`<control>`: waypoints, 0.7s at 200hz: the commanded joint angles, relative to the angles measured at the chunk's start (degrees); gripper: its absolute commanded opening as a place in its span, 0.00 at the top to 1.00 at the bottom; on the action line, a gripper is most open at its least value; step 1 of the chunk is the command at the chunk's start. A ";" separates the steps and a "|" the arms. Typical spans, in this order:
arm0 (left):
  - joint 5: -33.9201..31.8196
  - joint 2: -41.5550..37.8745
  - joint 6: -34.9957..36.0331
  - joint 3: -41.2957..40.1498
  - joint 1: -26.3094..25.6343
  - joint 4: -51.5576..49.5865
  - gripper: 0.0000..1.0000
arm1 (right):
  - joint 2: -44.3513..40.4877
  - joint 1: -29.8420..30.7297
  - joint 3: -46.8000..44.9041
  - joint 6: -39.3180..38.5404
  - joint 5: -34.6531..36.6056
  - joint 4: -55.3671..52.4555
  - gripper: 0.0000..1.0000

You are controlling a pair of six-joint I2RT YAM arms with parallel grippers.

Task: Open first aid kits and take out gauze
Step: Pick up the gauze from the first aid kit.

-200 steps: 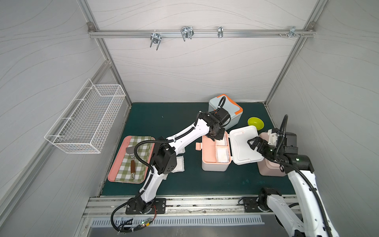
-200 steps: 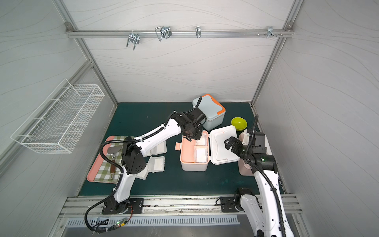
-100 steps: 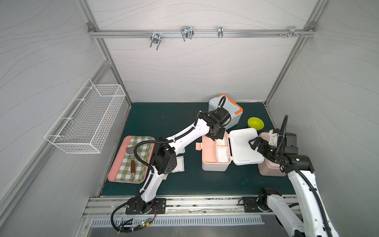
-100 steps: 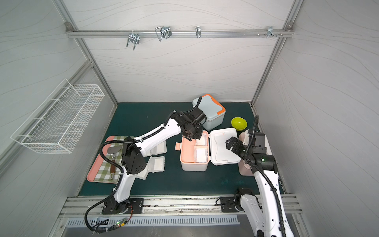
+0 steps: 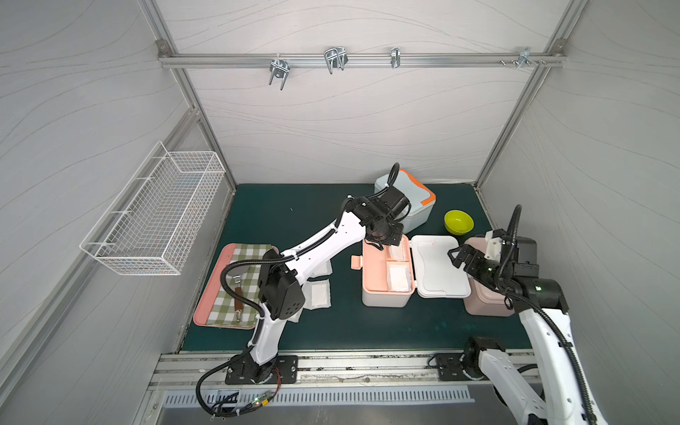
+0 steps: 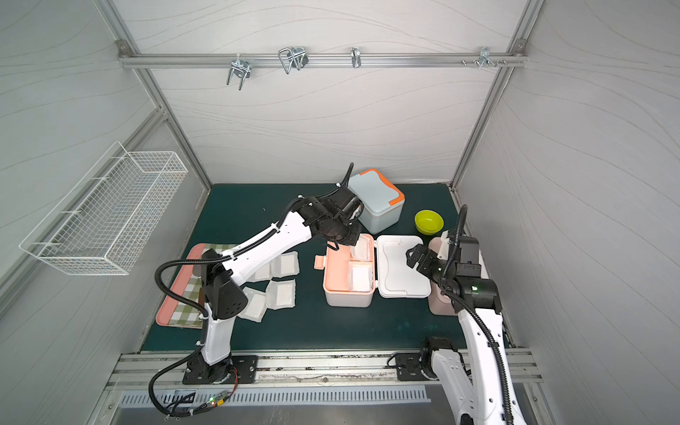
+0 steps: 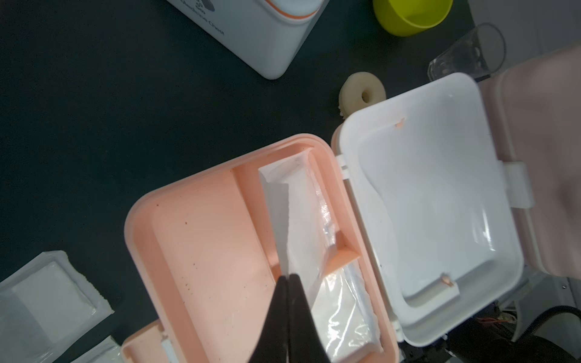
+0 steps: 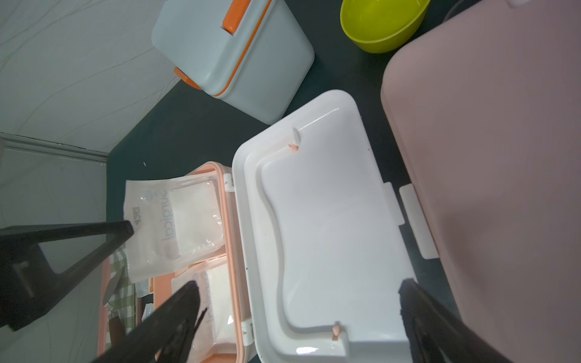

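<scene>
Two gauze pouches (image 5: 399,281) in kit: both sit in the hinge-side compartments of the open white-peach kit (image 5: 382,300).
Left jaws: pressed together, pinching the far pouch (image 7: 298,213) by its edge; the pouch stands tilted.
Right jaws: spread, above the flat lid (image 5: 438,268).
Handling: likely light, limp and slick; grip the sealed border, not the pad.
Desk (image 6: 331,331): four pouches (image 6: 281,292) lie out.

We see the dusty pink kit (image 5: 482,303) half hidden behind the right arm (image 5: 541,320), while the left arm (image 6: 257,254) covers some loose gauze pouches (image 6: 281,292).
</scene>
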 commanded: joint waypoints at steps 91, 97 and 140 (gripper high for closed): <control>3.96 -21.85 -2.61 -16.11 4.06 9.86 1.00 | -0.74 4.89 3.71 -3.27 -26.68 4.40 0.01; 3.98 -22.96 -2.75 -17.23 4.63 10.05 1.00 | -0.60 6.70 3.89 -3.33 -26.05 4.61 0.01; 3.92 -30.35 -3.23 -25.89 9.15 11.08 1.00 | 2.42 22.46 5.52 -3.66 -17.96 5.38 0.01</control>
